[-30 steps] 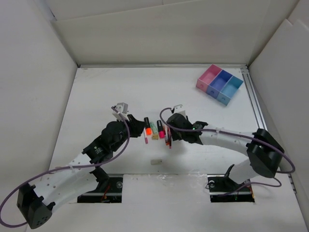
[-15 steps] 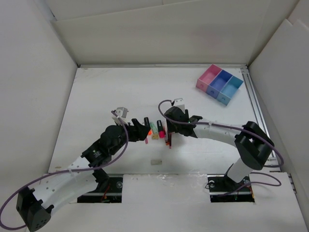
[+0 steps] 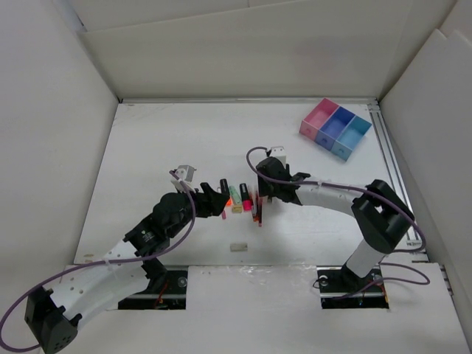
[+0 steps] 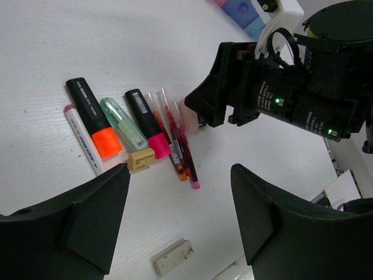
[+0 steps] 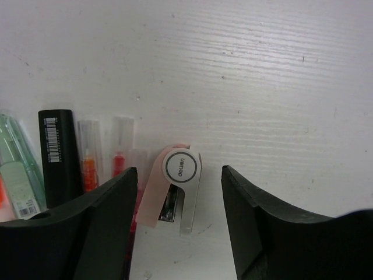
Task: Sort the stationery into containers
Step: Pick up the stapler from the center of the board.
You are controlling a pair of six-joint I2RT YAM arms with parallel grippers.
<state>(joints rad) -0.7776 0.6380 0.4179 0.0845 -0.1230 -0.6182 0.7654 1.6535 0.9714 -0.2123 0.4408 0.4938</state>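
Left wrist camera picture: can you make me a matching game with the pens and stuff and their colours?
Things:
1 first black marker, beside the white pen
2 second black marker, beside the red pens
3 eraser at the marker ends
4 see-through highlighter

Colours:
A green
B pink end
C yellowish
D orange end

Pairs: 1-D, 2-B, 3-C, 4-A
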